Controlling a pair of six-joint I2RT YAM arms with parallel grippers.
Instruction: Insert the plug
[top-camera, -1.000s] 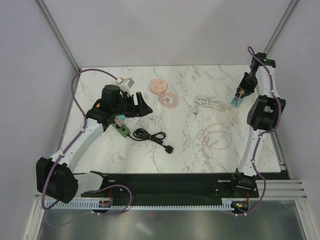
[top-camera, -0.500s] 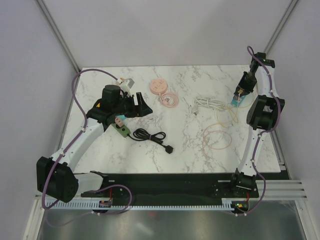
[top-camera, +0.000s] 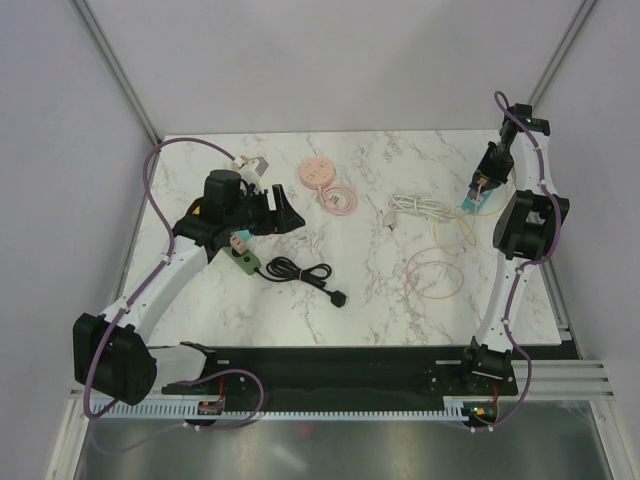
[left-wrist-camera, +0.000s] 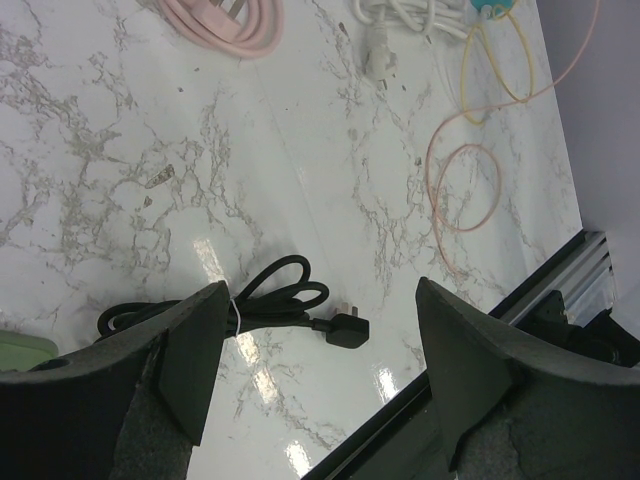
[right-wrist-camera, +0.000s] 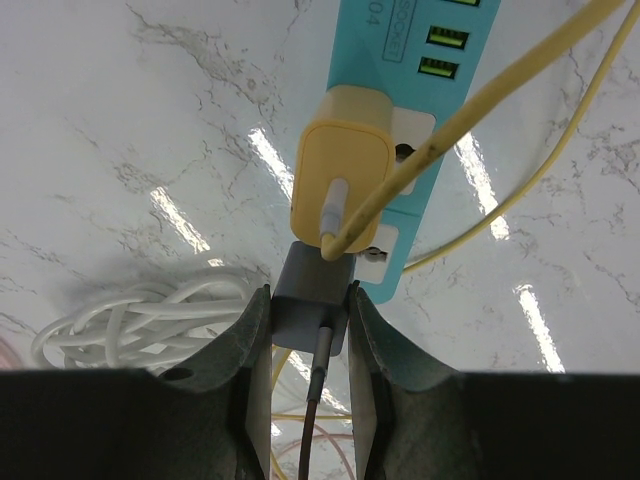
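1. The right gripper (right-wrist-camera: 308, 335) has its two fingers pressed together on the sides of the grey plug (right-wrist-camera: 315, 290). The plug's dark cord runs back between the fingers toward the wrist.
2. The grey plug sits directly ahead of the fingertips, at the near end of the teal power strip (right-wrist-camera: 440, 60). It touches the yellow charger (right-wrist-camera: 340, 165), which occupies the next socket further out. Its prongs are hidden, so I cannot tell how far they have entered.
3. The step in hand looks like the final push into the socket. The push should run straight along the finger axis, square to the strip's face, without twisting.
4. A white socket face shows just right of the plug body, so the plug may sit slightly left of the holes. Centring should be checked before more force is added.
5. The strip lies loose on the marble table (right-wrist-camera: 150, 120) and could slide away under pressure.
6. The yellow cable (right-wrist-camera: 480, 105) loops across just above the fingers and could snag.
7. The white cable bundle (right-wrist-camera: 150, 320) lies to the fingers' left.
8. The left gripper (left-wrist-camera: 320, 310) hangs spread wide and holds nothing. A black power cord (left-wrist-camera: 270, 300) lies on the marble beneath it.
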